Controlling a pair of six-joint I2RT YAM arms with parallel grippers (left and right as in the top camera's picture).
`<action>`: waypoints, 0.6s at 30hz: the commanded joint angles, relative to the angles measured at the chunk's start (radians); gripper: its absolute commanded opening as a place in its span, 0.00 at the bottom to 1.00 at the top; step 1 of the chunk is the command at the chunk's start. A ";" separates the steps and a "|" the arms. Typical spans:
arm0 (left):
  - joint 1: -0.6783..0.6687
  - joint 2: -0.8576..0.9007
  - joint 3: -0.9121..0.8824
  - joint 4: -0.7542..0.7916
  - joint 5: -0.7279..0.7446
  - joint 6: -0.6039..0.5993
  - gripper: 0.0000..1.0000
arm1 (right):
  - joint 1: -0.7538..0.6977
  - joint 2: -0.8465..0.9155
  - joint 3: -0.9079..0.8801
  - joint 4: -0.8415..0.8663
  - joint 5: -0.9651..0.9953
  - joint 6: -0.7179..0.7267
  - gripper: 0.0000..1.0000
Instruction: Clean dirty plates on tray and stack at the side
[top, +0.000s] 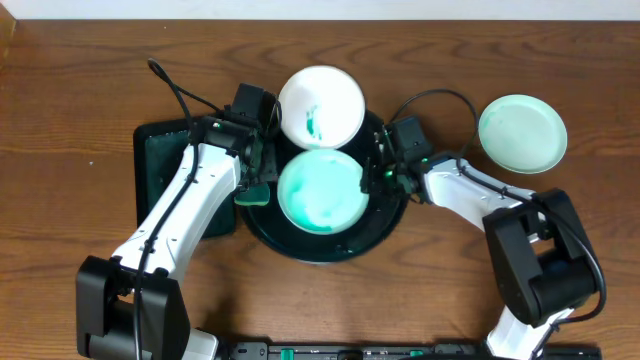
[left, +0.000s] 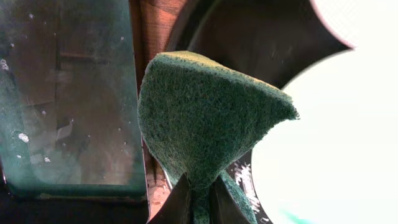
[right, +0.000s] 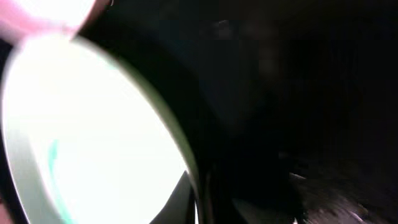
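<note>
A large round black tray sits mid-table. A mint-green plate with teal smears lies in it. A white plate with a teal smear lies at the tray's far rim. A second mint-green plate rests on the table at the right. My left gripper is shut on a green sponge at the smeared plate's left edge. My right gripper is shut on that plate's right rim; its jaws pinch the rim.
A smaller rectangular black tray lies left of the round one, under my left arm; it also shows in the left wrist view. Cables run behind both wrists. Bare wood surrounds the trays.
</note>
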 joint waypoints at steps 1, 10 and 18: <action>0.003 0.007 0.023 -0.003 -0.001 0.006 0.07 | 0.003 0.038 -0.006 0.007 -0.010 -0.018 0.01; 0.003 0.007 0.023 -0.006 0.014 0.006 0.07 | 0.006 -0.006 -0.005 0.020 0.012 -0.109 0.02; 0.003 0.007 0.023 -0.005 0.013 0.006 0.07 | 0.022 -0.177 -0.005 0.001 0.084 -0.234 0.02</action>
